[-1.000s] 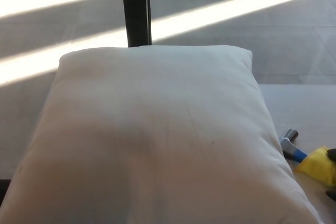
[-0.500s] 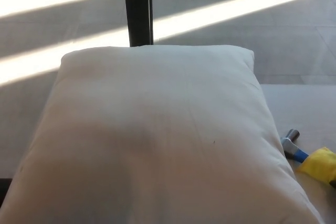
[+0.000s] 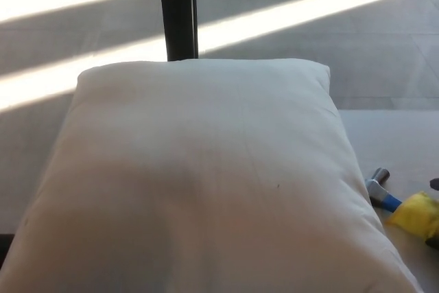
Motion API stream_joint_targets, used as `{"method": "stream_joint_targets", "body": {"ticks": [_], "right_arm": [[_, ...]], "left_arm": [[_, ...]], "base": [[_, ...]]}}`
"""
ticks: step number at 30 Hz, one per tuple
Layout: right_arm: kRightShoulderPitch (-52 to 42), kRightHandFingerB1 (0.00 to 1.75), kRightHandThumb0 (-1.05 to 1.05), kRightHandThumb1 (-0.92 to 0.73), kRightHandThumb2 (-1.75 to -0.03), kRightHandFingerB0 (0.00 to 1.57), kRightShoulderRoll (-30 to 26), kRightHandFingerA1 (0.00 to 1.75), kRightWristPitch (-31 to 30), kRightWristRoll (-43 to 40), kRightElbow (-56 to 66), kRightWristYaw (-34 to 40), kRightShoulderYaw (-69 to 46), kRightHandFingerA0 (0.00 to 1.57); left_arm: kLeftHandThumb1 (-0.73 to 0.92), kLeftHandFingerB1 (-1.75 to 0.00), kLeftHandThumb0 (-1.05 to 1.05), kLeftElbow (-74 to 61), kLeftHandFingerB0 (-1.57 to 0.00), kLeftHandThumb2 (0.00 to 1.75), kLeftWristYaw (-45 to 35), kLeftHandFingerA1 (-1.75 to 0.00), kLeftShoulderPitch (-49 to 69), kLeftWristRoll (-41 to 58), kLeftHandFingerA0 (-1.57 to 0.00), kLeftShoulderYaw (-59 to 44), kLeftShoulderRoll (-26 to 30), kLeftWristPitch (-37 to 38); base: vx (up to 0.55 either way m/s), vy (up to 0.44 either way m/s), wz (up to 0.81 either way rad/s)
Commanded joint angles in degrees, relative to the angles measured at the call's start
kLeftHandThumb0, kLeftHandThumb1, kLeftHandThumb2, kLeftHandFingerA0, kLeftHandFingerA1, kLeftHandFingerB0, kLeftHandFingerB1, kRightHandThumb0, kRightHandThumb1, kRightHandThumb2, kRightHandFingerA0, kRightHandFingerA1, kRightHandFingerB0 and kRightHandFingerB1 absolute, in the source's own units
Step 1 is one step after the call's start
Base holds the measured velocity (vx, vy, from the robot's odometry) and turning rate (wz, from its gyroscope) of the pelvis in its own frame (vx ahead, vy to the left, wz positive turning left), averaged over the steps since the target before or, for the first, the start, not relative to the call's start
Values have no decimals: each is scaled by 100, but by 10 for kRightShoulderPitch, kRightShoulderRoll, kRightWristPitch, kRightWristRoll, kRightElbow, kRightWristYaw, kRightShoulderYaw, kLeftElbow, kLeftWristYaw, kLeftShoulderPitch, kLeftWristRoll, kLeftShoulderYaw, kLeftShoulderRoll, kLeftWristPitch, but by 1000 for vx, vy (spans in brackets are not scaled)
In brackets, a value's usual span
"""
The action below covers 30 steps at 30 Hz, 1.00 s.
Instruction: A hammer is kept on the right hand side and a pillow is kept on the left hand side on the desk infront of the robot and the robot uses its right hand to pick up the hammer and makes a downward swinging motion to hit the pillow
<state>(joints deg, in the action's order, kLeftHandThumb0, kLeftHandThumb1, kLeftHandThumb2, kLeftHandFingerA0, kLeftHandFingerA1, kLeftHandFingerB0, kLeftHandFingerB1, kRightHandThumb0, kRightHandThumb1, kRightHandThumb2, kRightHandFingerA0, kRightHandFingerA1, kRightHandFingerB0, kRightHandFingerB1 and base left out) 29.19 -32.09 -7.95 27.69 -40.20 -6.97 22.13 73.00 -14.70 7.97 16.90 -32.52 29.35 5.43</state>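
Observation:
A big white pillow [image 3: 199,183] fills most of the head view and lies on the pale desk [image 3: 405,142]. To its right, at the lower right edge, lies the hammer [image 3: 405,209], with a metal head, a blue neck and a yellow grip. Its head points toward the pillow's edge. Small black parts of my right hand [image 3: 434,184] show at the picture's right border, above and below the yellow grip. The rest of that hand is cut off, so its hold on the hammer cannot be judged. My left hand does not show.
A dark vertical post [image 3: 178,10] stands behind the pillow. Beyond the desk is a grey floor [image 3: 329,39] crossed by bright sun stripes. The desk's far edge runs just behind the pillow.
The black parts of my right hand have shifted slightly at the right border around the yellow grip. The hammer and pillow stay put. The view wobbles a little.

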Motion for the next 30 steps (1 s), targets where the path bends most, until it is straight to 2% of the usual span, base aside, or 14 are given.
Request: {"method": "stream_joint_targets", "body": {"ticks": [1,6,11,12,13,15,17,18,20,22,23,25,27,30], "right_arm": [[57,27,-63,-49,-90,1,-26,45,4,114,-114,-368,173,0],[55,30,-36,-74,-62,26,-25,55,-14,115,-134,-312,175,67],[60,48,-29,-70,-60,61,-12,74,-61,99,-140,-301,170,87],[49,66,-29,-52,-89,63,-16,82,-60,98,-126,-268,166,82],[42,51,-27,-61,-57,74,-18,83,-48,100,-125,-246,168,81],[33,54,-28,-58,-58,82,-16,117,-51,104,-122,-216,174,75],[14,50,-30,-61,-58,74,-16,109,-60,111,-105,-146,171,64],[8,41,-29,-88,-65,30,-9,58,-72,112,-104,-120,169,35],[3,41,-29,-88,-65,30,-3,58,-84,110,-101,-95,163,35],[-13,54,-37,-76,-101,32,8,110,-99,109,-94,-36,145,66],[-19,53,-28,-88,-70,55,10,147,-99,111,-90,-16,140,64],[-26,68,-30,-91,-71,62,17,146,-101,109,-90,13,129,64],[-33,49,-33,-92,-70,45,18,89,-97,114,-85,23,128,65],[-51,58,-29,-92,-68,66,9,84,-69,115,-68,55,118,72]], "left_arm": [[73,-45,-62,-1,-53,62,-5,-57,-2,-8,-69,10,16,13],[72,-46,-61,-1,-54,62,-4,-58,-4,-4,-69,6,15,13],[73,-45,-63,-2,-52,62,4,-54,-5,-16,-67,16,16,19],[74,-45,-61,-5,-50,62,2,-54,-5,-17,-67,18,17,19],[74,-45,-60,-6,-49,62,-1,-56,-4,-15,-66,17,17,19],[74,-45,-61,-7,-51,62,-3,-55,-3,-13,-65,17,17,16],[74,-44,-62,-5,-50,62,-7,-55,-4,-13,-66,18,18,16],[73,-45,-63,-5,-51,62,-5,-55,-5,-16,-67,21,19,17],[73,-45,-63,-5,-51,62,-2,-55,-6,-17,-67,24,19,20],[74,-44,-62,-5,-49,62,-3,-55,-7,-14,-65,24,20,16],[72,-44,-62,-4,-50,62,-3,-56,-8,-11,-65,21,19,14],[72,-44,-64,-4,-53,61,2,-56,-7,-15,-67,25,19,18],[73,-45,-63,-5,-51,62,-6,-57,-2,-17,-65,28,18,28],[71,-45,-63,-7,-52,61,5,-56,-5,-16,-67,29,17,21]], "base": [[0,0,0],[0,0,0],[0,0,0],[0,0,0],[0,0,0],[0,0,0],[0,0,0],[0,0,0],[0,0,0],[0,0,0],[0,0,0],[0,0,0],[0,0,0],[0,0,0]]}}
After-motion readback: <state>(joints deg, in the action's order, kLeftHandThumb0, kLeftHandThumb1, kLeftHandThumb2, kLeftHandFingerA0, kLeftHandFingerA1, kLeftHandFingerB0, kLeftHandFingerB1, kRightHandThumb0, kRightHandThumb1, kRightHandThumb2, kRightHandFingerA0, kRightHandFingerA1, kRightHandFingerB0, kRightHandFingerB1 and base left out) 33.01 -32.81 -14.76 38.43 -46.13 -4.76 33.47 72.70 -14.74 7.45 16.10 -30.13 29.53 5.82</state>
